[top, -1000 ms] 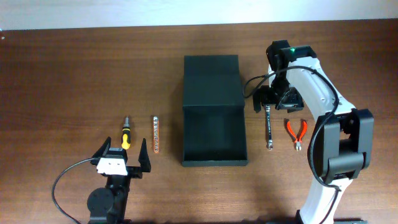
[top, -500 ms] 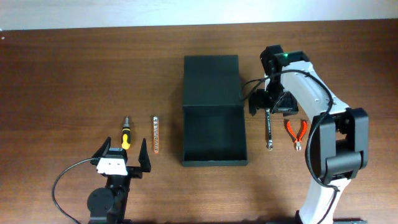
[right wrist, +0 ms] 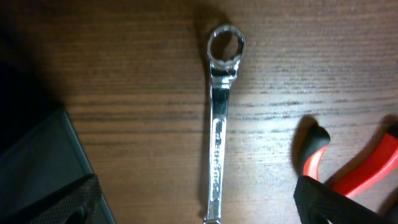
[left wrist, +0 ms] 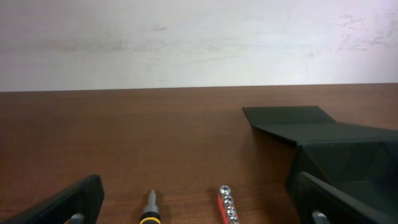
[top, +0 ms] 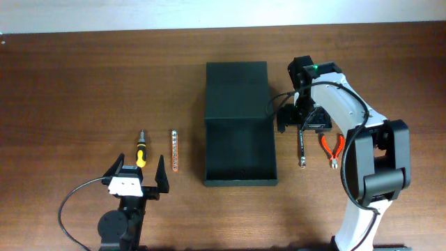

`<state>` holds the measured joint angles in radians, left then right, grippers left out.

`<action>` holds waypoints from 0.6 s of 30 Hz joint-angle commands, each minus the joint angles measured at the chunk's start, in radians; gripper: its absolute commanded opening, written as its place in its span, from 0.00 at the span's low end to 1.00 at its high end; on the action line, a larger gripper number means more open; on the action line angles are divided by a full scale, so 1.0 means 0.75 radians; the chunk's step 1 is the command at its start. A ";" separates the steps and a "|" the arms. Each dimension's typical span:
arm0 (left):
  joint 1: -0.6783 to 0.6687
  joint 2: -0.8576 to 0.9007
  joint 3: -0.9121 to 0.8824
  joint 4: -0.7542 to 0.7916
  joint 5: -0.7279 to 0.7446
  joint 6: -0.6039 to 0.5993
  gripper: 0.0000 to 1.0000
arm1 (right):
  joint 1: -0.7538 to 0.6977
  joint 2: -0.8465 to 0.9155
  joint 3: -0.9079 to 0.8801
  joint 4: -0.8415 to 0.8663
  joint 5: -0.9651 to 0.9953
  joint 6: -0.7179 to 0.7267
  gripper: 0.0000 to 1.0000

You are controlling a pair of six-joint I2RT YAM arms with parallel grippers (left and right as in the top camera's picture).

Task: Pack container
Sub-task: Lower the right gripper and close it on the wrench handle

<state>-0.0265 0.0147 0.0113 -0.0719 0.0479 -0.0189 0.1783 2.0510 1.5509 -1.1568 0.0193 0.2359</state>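
Bending forward from its base at the near right of the table (top: 83, 84), the right arm (top: 348, 104) curls back on itself so that its wrist points down at the wood. The right gripper (top: 301, 125) hangs over the far end of a chrome wrench (top: 302, 148), jaws spread wide and holding nothing. One finger sits near the container's right wall and the other above the red-handled pliers (top: 332, 148).

The left arm (top: 118, 223) lies low at the near left edge. The left gripper (top: 137, 169) faces the far wall, likewise released and empty.

The container (top: 240, 150) stands in the middle of the table. Its lid is folded flat toward the far side and its black box is open on the near side, between the two groups of tools. A yellow-handled screwdriver (top: 141, 150) and a narrow red and silver strip (top: 175, 150) lie side by side to its left, apart from it.

From overhead, the wrench's far end is hidden under the gripper. The right wrist view shows the wrench's ring end, but its other end runs off the frame. That view crops the pliers to parts of both handles and the container to a dark corner. The left wrist view cuts the screwdriver and strip down to their tips. The strip may be a bit holder, but it is too small to be sure.
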 commanded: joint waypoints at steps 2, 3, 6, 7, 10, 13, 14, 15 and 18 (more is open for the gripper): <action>0.007 -0.011 -0.004 -0.009 -0.001 0.021 0.99 | 0.005 0.019 -0.014 0.022 0.028 -0.017 0.99; 0.007 -0.011 -0.004 -0.009 -0.001 0.021 0.99 | 0.004 0.019 -0.016 0.023 0.034 -0.023 0.99; 0.007 -0.011 -0.004 -0.009 -0.001 0.021 0.99 | -0.011 0.019 -0.033 0.023 0.051 -0.023 0.99; 0.007 -0.011 -0.004 -0.009 -0.001 0.021 0.99 | -0.015 0.019 -0.039 0.022 0.052 -0.023 0.99; 0.007 -0.011 -0.004 -0.009 -0.001 0.021 0.99 | -0.031 0.003 -0.070 0.007 0.056 -0.022 0.99; 0.007 -0.011 -0.004 -0.009 -0.001 0.021 0.99 | -0.047 -0.055 -0.121 0.009 0.061 -0.023 0.99; 0.007 -0.011 -0.004 -0.009 -0.001 0.021 0.99 | -0.048 -0.079 -0.138 0.009 0.061 -0.023 0.99; 0.007 -0.011 -0.004 -0.009 -0.001 0.021 0.99 | -0.048 -0.105 -0.157 0.014 0.061 -0.023 0.99; 0.007 -0.011 -0.004 -0.009 -0.001 0.021 0.99 | -0.045 -0.176 -0.229 0.056 0.056 -0.024 0.99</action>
<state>-0.0265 0.0147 0.0113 -0.0715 0.0479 -0.0189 0.1463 2.0132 1.4158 -1.1313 0.0448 0.2268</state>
